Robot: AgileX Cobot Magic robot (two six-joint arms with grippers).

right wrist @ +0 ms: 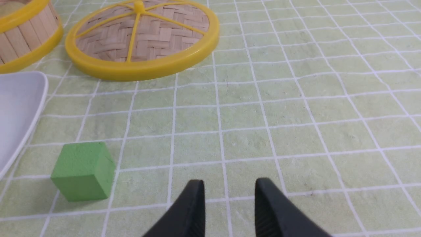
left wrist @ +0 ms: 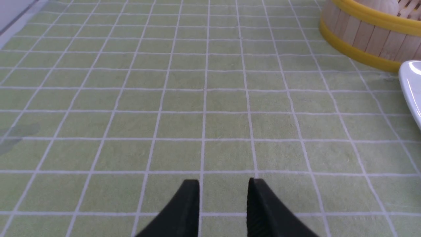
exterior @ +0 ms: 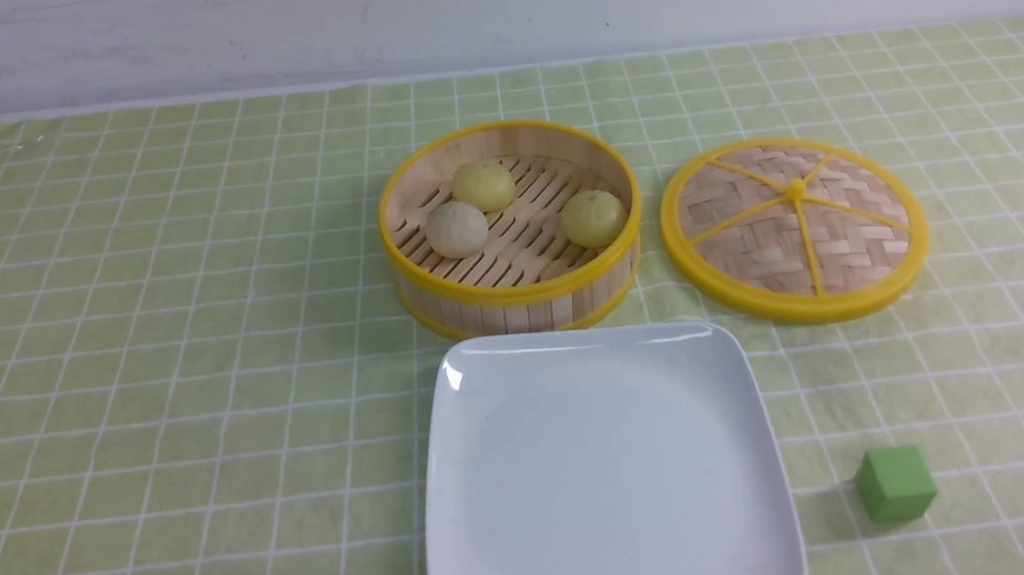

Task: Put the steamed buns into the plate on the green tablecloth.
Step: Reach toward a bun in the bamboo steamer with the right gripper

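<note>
Three steamed buns (exterior: 483, 186) sit in the uncovered steamer basket (exterior: 514, 310), lid (exterior: 795, 229) set aside for access, plate (exterior: 608, 463) staged just in front on the green tablecloth (exterior: 161, 352); left gripper (left wrist: 223, 184) and right gripper (right wrist: 230, 184) low, jaws slightly apart, holding nothing.

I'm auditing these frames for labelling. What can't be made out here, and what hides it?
1. Plate: front view, near edge cut off by the frame.
2. Buns: left wrist view, the basket wall and frame edge hide all but a sliver of one.
3. Left gripper and right gripper: wrist views show only the fingertips, the rest cut off; the front view shows no arms, just dark tips at its edge.
</note>
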